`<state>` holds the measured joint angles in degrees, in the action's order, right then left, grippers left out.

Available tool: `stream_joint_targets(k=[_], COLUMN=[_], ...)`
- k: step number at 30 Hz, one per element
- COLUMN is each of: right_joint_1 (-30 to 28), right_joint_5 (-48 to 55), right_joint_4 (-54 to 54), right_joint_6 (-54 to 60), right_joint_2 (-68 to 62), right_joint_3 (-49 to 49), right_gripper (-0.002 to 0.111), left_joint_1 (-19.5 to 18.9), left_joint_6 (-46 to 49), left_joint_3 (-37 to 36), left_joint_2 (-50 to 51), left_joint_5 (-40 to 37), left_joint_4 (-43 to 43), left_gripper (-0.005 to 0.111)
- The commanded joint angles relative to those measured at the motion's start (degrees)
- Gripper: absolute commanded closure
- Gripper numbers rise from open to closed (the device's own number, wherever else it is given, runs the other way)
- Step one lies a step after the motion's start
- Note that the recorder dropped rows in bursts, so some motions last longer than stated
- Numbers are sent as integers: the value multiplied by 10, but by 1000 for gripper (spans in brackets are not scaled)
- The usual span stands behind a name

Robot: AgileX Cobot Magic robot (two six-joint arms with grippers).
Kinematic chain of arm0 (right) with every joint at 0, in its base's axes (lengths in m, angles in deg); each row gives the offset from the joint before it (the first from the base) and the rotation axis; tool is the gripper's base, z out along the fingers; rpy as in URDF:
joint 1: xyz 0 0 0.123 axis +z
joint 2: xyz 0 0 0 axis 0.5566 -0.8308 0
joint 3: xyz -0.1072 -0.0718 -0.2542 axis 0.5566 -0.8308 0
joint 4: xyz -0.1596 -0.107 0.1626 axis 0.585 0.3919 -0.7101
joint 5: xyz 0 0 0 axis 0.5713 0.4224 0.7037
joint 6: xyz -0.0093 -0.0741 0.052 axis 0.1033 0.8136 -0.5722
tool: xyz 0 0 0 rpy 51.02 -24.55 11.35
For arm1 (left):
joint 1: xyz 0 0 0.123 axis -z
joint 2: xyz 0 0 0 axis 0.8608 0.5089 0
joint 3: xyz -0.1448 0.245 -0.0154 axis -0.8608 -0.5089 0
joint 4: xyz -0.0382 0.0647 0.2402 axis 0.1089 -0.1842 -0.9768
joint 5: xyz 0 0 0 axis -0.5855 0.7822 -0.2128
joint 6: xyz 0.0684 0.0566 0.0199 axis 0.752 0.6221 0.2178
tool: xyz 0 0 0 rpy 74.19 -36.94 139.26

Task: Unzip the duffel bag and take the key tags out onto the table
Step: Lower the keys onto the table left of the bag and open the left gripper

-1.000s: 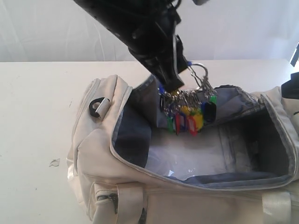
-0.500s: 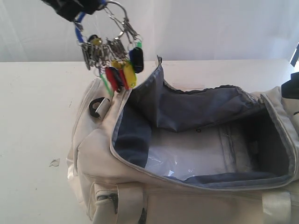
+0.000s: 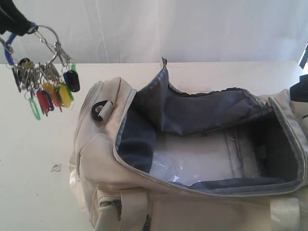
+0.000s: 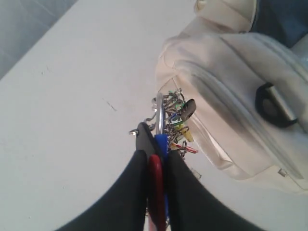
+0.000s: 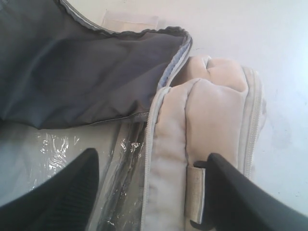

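The white surface (image 3: 29, 159) carries the duffel bag (image 3: 96, 154), which gapes unzipped across the centre and right of the frame. The right tool (image 5: 151, 161) is spread apart over the bag's end. At upper left, the left tool (image 4: 155, 144) is clamped on the key tags (image 3: 48, 94), which dangle above the surface.

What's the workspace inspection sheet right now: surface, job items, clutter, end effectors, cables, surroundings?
Surface: white table, plain.
Job's things: duffel bag unzipped, gaping open; key tags hanging in air left of it, not yet on table.
Clutter: small pale scrap on table by bag.
End effectors: left end effector shut on key tags' ring; right end effector open above bag's end, empty.
Cables: nothing seen.
Surroundings: white backdrop behind table.
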<state>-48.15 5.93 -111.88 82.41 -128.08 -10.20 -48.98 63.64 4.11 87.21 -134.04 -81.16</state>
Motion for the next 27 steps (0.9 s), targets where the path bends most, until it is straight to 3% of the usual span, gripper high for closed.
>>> stream_joint_targets(k=[1,15,27], right_joint_1=[-4,-4,-4], right_joint_5=[-6,-6,-6], right_joint_4=[-4,-4,-4], right_joint_6=[6,6,6], right_joint_2=[3,3,3], right_joint_3=[-3,-3,-3], right_gripper=[48,48,48], left_joint_1=[-26,-37,-37], left_joint_6=[1,-33,-33], left_joint_3=[-84,-350,-362], left_joint_2=[-7,52,118], left_joint_5=[60,345,339], left_joint_4=[5,24,72], left_gripper=[107,107,103])
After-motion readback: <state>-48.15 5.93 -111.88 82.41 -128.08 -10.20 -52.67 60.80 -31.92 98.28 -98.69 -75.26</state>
